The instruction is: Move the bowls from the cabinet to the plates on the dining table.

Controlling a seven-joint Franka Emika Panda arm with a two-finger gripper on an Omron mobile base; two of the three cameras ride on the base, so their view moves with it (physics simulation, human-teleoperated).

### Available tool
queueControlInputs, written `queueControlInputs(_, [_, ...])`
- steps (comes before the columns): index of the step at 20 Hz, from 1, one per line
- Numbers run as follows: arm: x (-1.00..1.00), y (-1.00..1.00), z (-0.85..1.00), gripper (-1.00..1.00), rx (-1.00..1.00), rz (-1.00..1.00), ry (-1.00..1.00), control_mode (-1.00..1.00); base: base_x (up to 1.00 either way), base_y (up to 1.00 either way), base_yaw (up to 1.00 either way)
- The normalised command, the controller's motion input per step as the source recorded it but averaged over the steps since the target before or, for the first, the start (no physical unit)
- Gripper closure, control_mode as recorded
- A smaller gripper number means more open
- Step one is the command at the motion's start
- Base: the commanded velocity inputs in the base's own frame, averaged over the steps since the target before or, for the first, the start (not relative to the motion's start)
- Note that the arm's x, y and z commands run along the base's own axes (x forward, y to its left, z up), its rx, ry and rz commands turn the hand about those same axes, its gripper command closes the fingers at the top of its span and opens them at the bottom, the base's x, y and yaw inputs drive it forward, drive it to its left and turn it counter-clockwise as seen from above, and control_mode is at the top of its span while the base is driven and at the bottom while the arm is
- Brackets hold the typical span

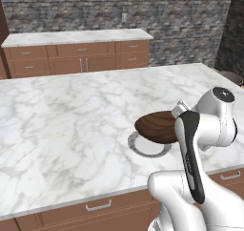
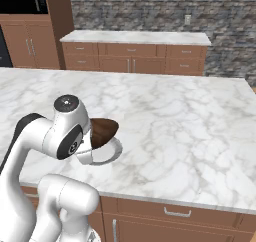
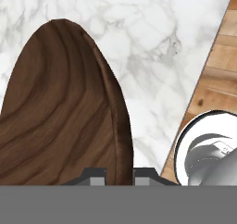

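The dark wooden bowl (image 1: 156, 127) is showing a deep brown, wavy grain all over, with a thin darker rim, and it is looking wide and shallow. It is hanging tilted in the air above the pale plate (image 1: 143, 150), which is lying flat on the white, grey-veined marble desk (image 1: 71, 125) near its front edge; whether the bowl's lowest edge is touching the plate I cannot tell. From the right base view the bowl (image 2: 102, 132) is sitting just beside the arm's rounded wrist joint, over the plate (image 2: 111, 155).

The white arm is rising from the base, bending at a dark-striped link and reaching forward over the desk's front edge, with the wrist turned so the hand is coming at the bowl from the robot's side.

In the hand view the jaws (image 3: 119, 176) are standing nearly closed, pinching the bowl's (image 3: 60, 116) rim between the two small dark tips.

The bowl is standing steeply on edge rather than level, its open face turned sideways, and its visible outline is stretching as a long oval running away from the hand across the marble. Behind the desk, a narrower marble counter (image 1: 76, 36) over brown drawers is running along the stone wall (image 1: 181, 15).
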Motion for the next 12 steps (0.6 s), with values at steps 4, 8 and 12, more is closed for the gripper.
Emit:
queueControlInputs(4, [0.52,0.0,-0.48,1.0,0.0,0.0,0.06,-1.0,0.0,0.0,0.0])
queueControlInputs(8, [0.51,0.0,-0.42,1.0,0.0,0.0,0.01,-1.0,0.0,0.0,0.0])
queueControlInputs(12, [0.51,0.0,-0.42,1.0,0.0,0.0,0.0,-1.0,0.0,0.0,0.0])
